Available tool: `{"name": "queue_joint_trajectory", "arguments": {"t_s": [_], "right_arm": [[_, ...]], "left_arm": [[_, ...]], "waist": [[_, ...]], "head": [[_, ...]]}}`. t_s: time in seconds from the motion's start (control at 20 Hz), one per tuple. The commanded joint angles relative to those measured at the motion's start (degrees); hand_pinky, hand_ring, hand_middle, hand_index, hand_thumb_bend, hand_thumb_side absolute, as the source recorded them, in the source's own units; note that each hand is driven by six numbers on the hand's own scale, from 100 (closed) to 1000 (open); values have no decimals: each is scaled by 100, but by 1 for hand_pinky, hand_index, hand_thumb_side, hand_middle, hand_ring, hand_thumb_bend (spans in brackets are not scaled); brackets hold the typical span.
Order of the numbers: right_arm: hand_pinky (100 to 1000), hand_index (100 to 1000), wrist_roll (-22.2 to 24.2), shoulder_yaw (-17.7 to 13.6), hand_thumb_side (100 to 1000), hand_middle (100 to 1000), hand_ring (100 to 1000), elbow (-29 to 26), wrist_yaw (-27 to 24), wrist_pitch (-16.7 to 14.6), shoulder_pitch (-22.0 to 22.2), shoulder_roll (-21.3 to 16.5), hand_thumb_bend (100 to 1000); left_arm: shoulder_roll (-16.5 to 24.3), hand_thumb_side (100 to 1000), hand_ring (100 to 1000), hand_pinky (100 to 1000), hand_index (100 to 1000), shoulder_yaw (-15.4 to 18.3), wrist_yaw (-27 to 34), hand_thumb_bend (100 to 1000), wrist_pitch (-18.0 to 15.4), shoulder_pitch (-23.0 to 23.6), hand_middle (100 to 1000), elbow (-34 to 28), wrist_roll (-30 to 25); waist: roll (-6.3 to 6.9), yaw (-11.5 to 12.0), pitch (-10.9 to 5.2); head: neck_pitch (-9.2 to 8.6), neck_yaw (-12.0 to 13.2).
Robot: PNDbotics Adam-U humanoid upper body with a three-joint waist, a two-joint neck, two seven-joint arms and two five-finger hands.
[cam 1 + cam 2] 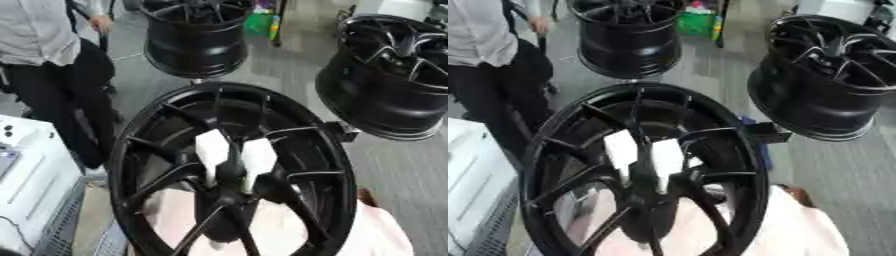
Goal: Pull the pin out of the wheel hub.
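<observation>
A large black wheel hub point(131, 150) fills the middle of both eye views, tilted, with its spokes meeting at a dark centre point(229, 175). Two white block-shaped pieces point(212, 149) point(259, 156) sit side by side on the spokes just above that centre, with a thin dark spoke between them. I cannot make out which part is the pin. Neither of my hands shows in either view.
Two more black wheels stand behind, one at the top middle point(194, 35) and one at the right point(394, 80). A person point(44, 50) stands at the far left, not touching the hub. A white machine point(31, 185) is at the left edge. Pink cloth point(376, 235) lies under the hub.
</observation>
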Motion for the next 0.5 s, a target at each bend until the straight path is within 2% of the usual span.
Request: {"name": "queue_joint_trajectory", "arguments": {"t_s": [0.05,0.35,0.45,0.5], "right_arm": [[873,895,-19,-73,394,870,891,-11,38,-2,-32,-309,105],[862,890,-69,-76,384,860,876,-75,49,8,-35,-317,101],[851,882,-112,-92,361,838,859,-127,29,5,-35,-313,100],[840,869,-143,-105,337,799,835,-160,7,7,-34,-306,100]], "left_arm": [[135,602,884,811,840,38,-33,193,-15,-54,625,-95,-5],[137,602,884,811,839,37,-31,191,-19,-50,625,-95,-3],[136,603,884,811,839,37,-31,191,-19,-47,625,-95,-3],[135,604,884,811,839,37,-30,190,-17,-44,625,-95,-3]], "waist": [[10,-7,-77],[11,-10,-88],[8,-12,-93],[7,-13,-95]], "head": [[18,7],[20,19],[29,21],[28,23]]}}
